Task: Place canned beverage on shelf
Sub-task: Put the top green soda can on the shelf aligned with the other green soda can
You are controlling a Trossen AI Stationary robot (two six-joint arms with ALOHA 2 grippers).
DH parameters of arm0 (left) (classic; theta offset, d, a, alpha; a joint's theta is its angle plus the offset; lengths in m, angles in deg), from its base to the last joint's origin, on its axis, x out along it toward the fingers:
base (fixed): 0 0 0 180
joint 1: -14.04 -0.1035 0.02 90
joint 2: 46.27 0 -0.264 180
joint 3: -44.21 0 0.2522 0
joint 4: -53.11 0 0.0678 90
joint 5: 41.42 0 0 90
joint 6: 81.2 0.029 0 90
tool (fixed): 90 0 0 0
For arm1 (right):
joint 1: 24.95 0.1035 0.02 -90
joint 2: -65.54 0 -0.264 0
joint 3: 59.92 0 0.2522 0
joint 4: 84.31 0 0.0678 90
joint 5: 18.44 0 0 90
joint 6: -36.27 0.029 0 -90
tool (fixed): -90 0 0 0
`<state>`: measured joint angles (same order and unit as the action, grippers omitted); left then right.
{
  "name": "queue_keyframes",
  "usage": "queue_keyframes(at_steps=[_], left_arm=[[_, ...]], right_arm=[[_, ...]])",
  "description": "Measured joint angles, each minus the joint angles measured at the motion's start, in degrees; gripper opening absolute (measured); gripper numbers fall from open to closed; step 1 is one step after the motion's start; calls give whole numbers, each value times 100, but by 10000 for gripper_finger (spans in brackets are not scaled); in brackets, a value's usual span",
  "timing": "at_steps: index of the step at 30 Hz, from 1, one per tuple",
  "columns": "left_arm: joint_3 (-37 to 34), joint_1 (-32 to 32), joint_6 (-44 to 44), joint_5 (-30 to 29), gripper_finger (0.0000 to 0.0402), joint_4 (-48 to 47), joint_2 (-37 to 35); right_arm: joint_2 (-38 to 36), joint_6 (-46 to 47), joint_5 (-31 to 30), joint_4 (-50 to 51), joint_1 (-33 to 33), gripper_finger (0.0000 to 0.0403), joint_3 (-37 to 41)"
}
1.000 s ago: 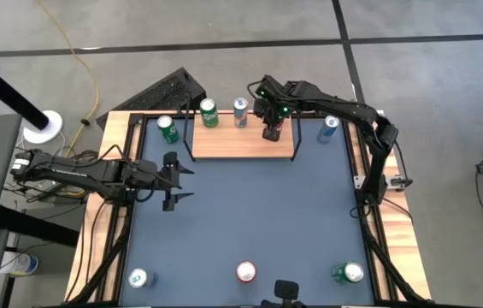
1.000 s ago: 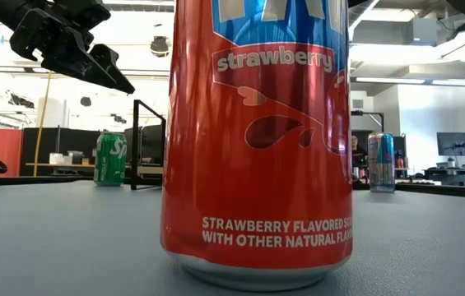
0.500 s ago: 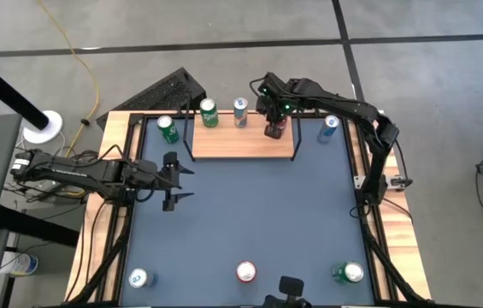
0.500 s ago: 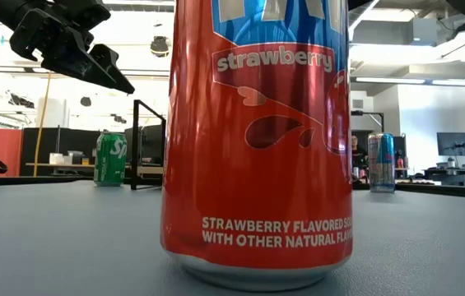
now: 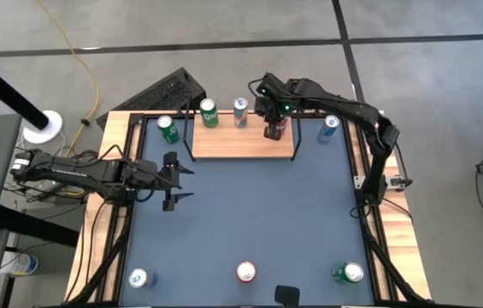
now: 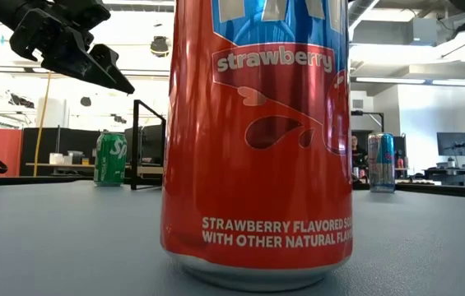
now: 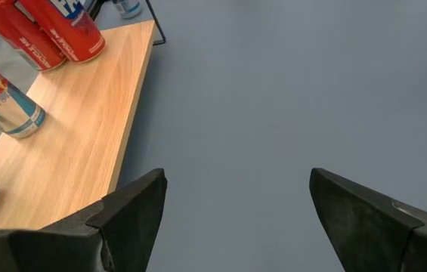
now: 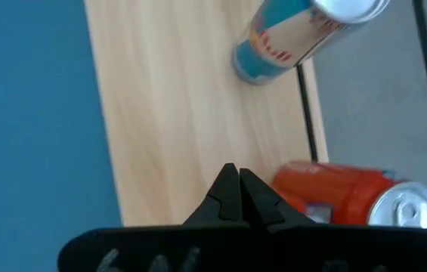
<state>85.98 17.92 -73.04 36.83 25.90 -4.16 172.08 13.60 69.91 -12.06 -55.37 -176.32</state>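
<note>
A: Progress, view by view?

B: From above, my right pincer point(image 5: 273, 130) hangs over the right end of the shelf point(image 5: 243, 145), fingers pressed together and holding nothing. A green can point(image 5: 209, 112), a silver-blue can point(image 5: 240, 110) and a red can point(image 5: 279, 122) stand along the board's far edge. My left pincer point(image 5: 171, 180) waits spread wide over the desk point(image 5: 250, 214), near its left side.

A: And the low view?

B: A strawberry can point(image 6: 257, 140) fills it, standing on the desk right at the camera.

A: Left wrist?

B: My own fingers point(image 7: 134, 215) stand far apart, empty, with the board and its cans beyond.

A: Right wrist?

B: My closed tips point(image 8: 233, 198) sit just beside the red can, apart from it, so I judge that one delivered. More cans stand around the desk off the shelf; whether they must follow, I cannot tell.
</note>
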Motion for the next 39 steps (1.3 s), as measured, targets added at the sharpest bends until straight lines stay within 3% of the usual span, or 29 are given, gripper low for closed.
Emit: queue_keyframes(at_steps=[8, 14, 18, 26, 34, 39], left_arm=[[0, -2, -71, 0, 316, -29, 2], [0, 0, -208, 0, 316, -48, 2], [0, 0, -262, -3, 316, -98, 2], [0, 0, -194, -258, 316, 167, 2], [0, -2, -125, -578, 316, 319, -26], [74, 0, -52, -1228, 316, 323, -146]], right_arm=[[-168, 116, 2, 1060, 570, 0, -175], [-1021, 311, -1, 1100, 1009, 0, 118], [-2060, 439, 7, 376, 1364, 0, 1032], [-3787, 1040, -269, -2385, 2340, 0, 3549], [-3922, 1017, -406, -3576, 3309, 0, 4770], [-3587, 928, -1358, -4116, 3817, 0, 5318]])
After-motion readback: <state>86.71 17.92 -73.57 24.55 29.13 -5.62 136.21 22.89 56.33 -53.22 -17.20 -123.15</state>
